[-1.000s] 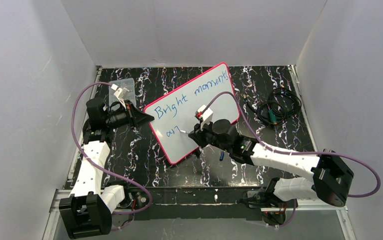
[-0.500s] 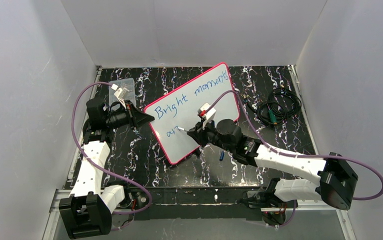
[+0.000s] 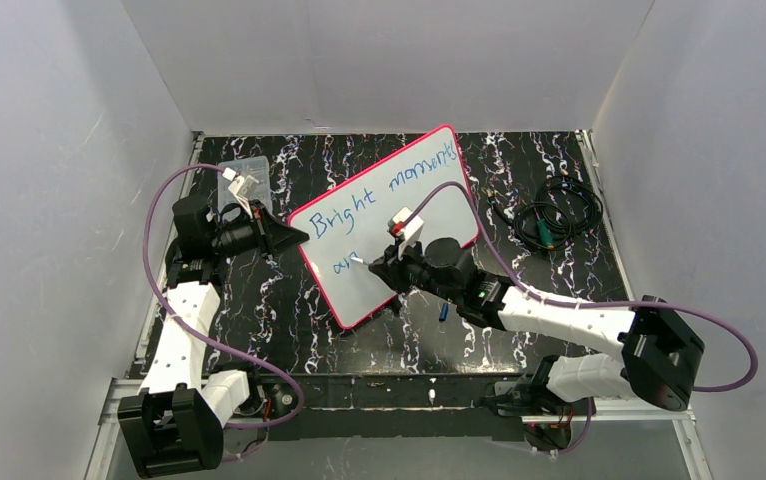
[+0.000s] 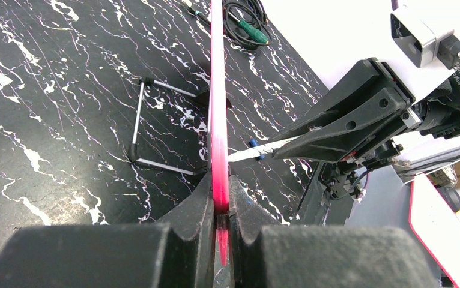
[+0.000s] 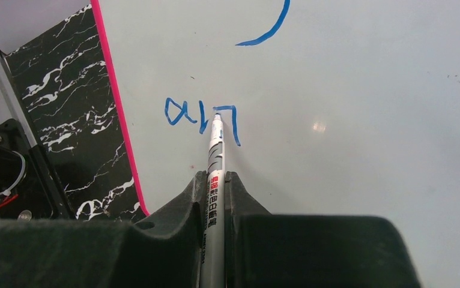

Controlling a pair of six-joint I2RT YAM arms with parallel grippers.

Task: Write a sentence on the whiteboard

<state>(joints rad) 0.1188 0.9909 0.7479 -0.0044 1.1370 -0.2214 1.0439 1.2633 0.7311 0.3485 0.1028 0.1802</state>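
Whiteboard stood tilted mid-frame on tabletop, left pincer clenched on its pink rim. Right pincer gripped marker, tip on the sentence, lower line. Risk: hard push could slip board and skew strokes.

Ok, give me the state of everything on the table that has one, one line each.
whiteboard: propped on a wire stand, rim clamped
sentence: unfinished, second line barely begun
marker: uncapped, tip at the second line
left end effector: shut on the whiteboard
right end effector: shut on the marker
cable: coiled
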